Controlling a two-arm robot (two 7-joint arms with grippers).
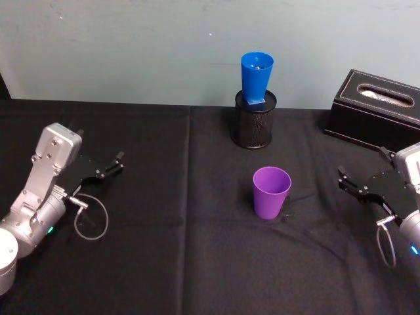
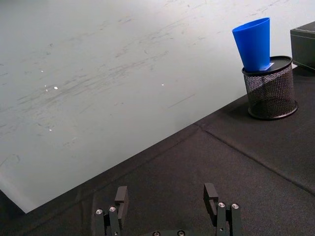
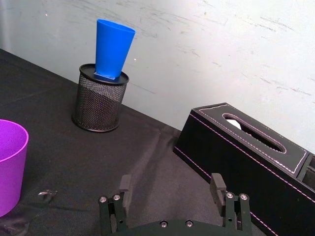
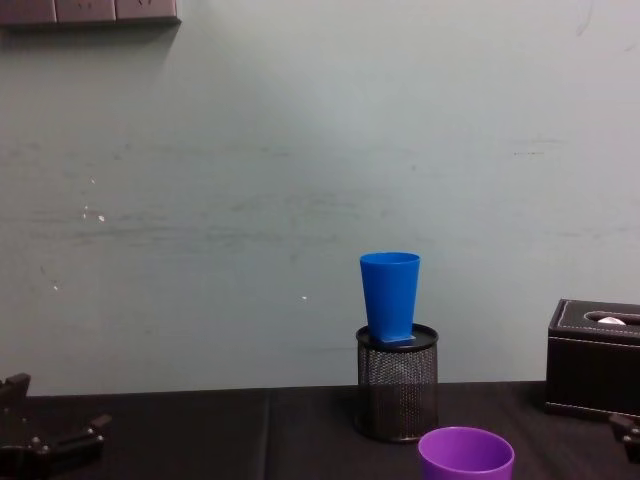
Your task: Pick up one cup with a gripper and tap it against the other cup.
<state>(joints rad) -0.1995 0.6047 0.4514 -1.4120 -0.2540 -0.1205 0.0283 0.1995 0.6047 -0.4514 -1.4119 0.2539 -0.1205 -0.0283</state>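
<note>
**A:** In front of the mesh pen holder (image 1: 255,121), on the robot's side of it, what is that?

**B:** The purple cup (image 1: 272,191). It stands upright on the black cloth (image 1: 164,262) with its mouth up. It is a little to the holder's right and clearly apart from it, and nothing touches it.

**A:** And the blue cup (image 1: 256,79)?

**B:** Its narrow base is set on the top of the holder, with its wide mouth up. It stands upright and rises well above the holder's rim.

**A:** Where are the arms?

**B:** The left gripper (image 2: 166,195) is far to the holder's left and nearer the robot, low over the cloth. Its two fingers are spread wide, with only cloth between them. The right gripper (image 3: 171,183) is far to the holder's right, also nearer the robot. Its fingers are parted the same way and grip nothing. The purple cup sits between the two grippers, well apart from both.

**A:** Anything else near the holder?

**B:** A black tissue box (image 1: 377,108) lies to its right, by the pale wall (image 1: 131,46) that runs behind them both.
</note>
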